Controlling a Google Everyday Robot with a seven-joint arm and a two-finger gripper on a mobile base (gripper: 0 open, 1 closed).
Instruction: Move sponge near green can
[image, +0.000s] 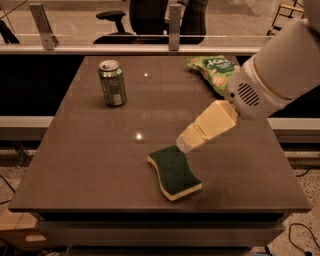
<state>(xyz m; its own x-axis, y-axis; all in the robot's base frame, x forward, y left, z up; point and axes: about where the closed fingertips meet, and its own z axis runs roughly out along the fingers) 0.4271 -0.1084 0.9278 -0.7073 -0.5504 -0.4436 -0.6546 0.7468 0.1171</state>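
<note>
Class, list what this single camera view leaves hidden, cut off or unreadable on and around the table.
Camera view only:
1. Contact: the gripper hangs at the far edge of the sponge; touching or above cannot be told without a side view.
2. The right part of the snack bag is hidden by the arm.
3. Label wording on the green can: too small.
4. The arm is cut off by the right edge.
</note>
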